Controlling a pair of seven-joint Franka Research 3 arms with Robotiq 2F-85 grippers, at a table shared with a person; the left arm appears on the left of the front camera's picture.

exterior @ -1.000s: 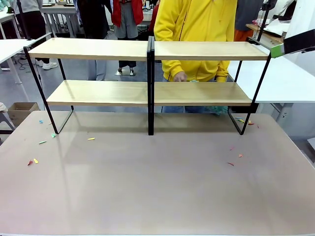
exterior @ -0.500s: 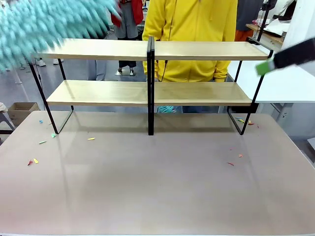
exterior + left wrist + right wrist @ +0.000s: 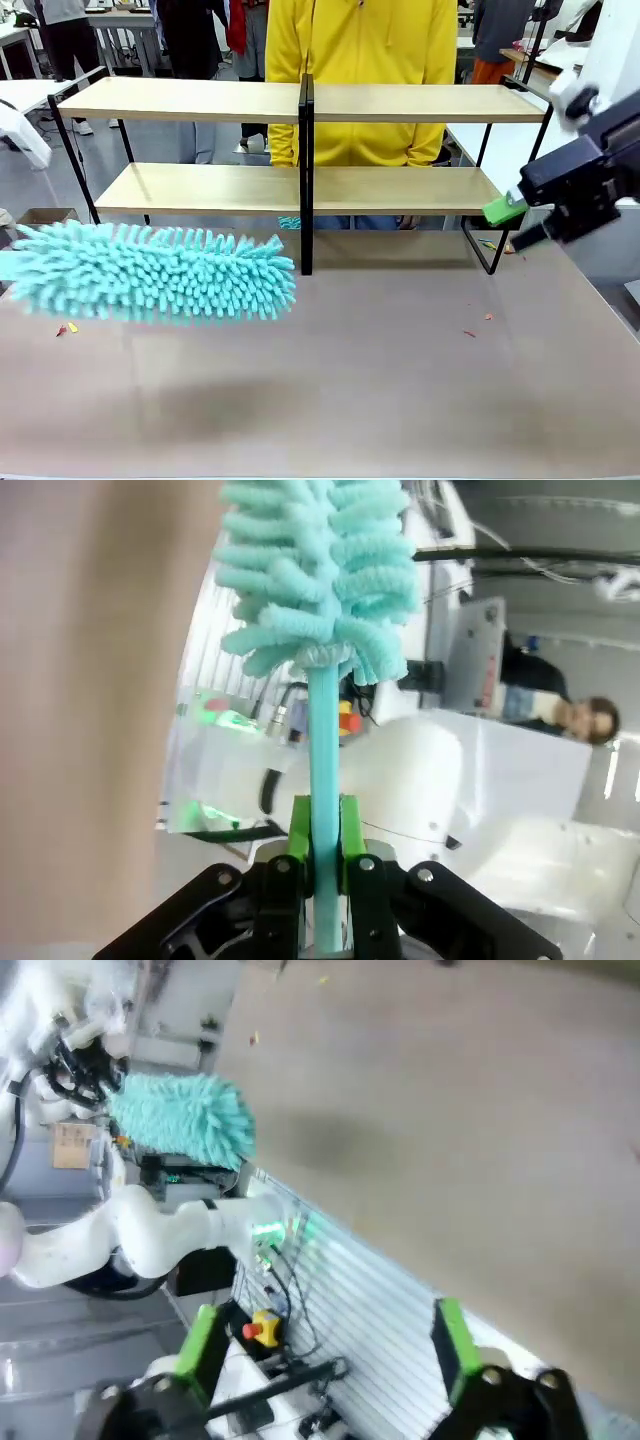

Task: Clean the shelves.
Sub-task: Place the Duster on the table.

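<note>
Shelves (image 3: 300,185) stand at the far side of the worktop (image 3: 330,380), four light-wood boards in one black frame with a central post, and a person in yellow stands just behind them. The step in hand looks like the approach: one teal duster (image 3: 150,272) hangs low in front of the shelves, left of the central post, its fluffy head not touching any board. The left end effector (image 3: 322,865) is clamped tight on the duster's thin handle (image 3: 322,750). The right end effector (image 3: 325,1355) sits off the shelves' right end, jaws wide and holding nothing. My guess is that the next move calls for raising the head to board height and sweeping along a board without knocking the frame. A few coloured scraps (image 3: 478,325) lie on the worktop in front of the shelves' right end.
</note>
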